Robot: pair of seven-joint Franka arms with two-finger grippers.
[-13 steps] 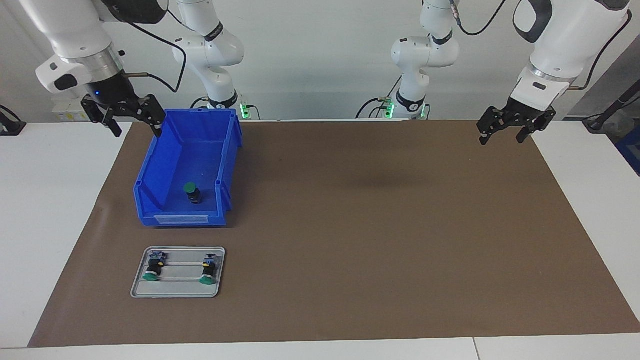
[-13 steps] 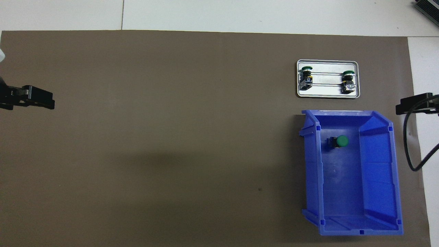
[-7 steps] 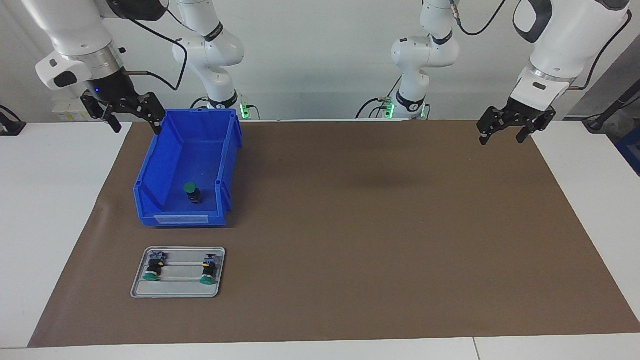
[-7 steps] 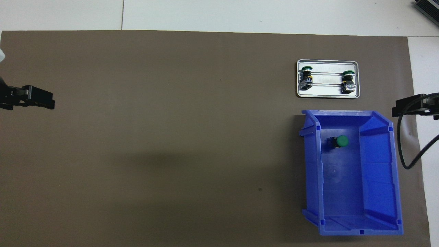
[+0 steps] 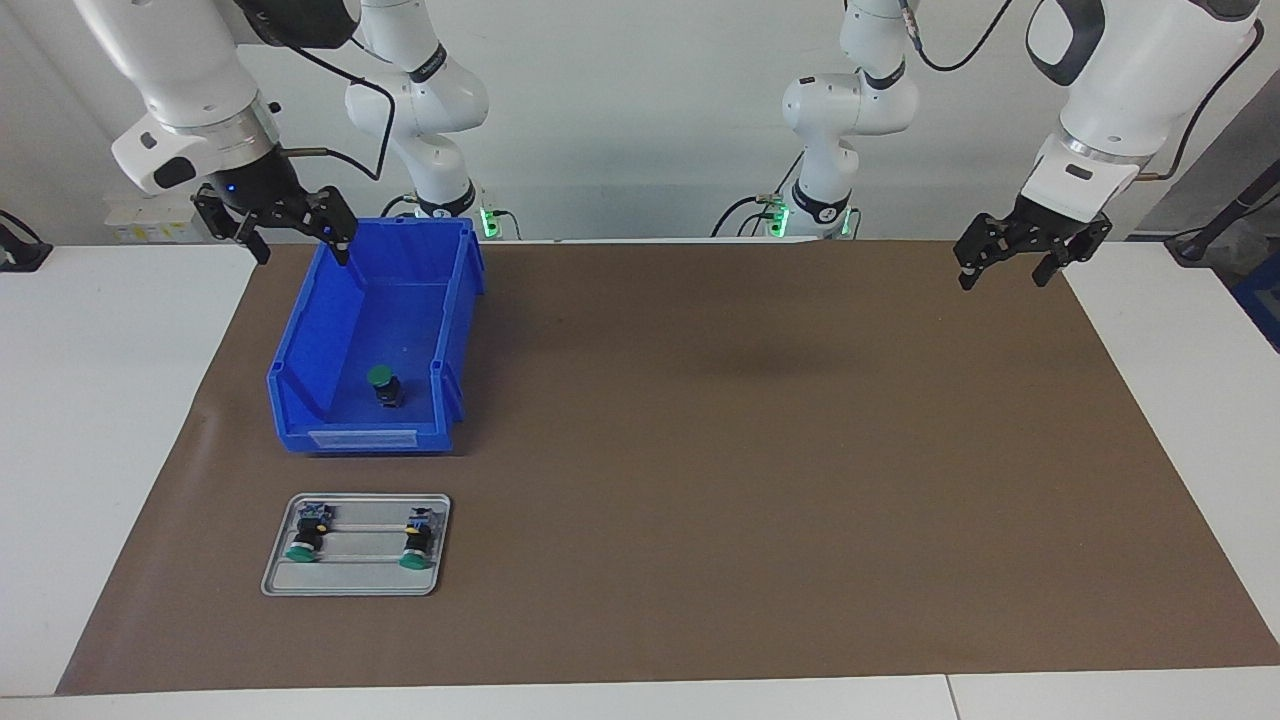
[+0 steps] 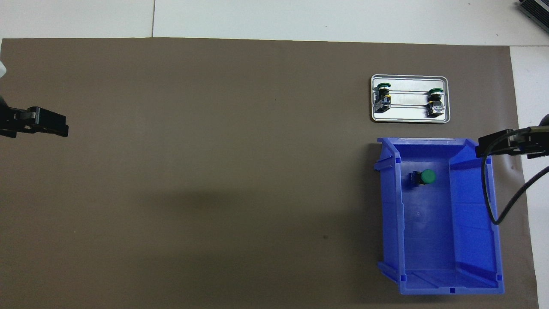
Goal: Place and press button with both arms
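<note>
The button (image 5: 383,384), green-capped with a black body, lies on the floor of a blue bin (image 5: 300,350) at the right arm's end of the table. The overhead view shows the button (image 6: 423,177) in the part of the bin (image 6: 472,223) farther from the robots. My right gripper (image 5: 302,250) hangs open and empty, high over the bin's outer side wall, well above the button. My left gripper (image 5: 1004,275) waits open and empty over the mat's edge at the left arm's end.
A grey metal tray (image 5: 355,583) lies on the brown mat (image 5: 750,450), farther from the robots than the bin. Two green-capped twin buttons (image 5: 305,538) (image 5: 415,540) rest on its rails. White tabletop borders the mat.
My right gripper has swung from beside the bin inward over its outer wall, still open. The left arm, the button, the bin and the tray have not moved.
</note>
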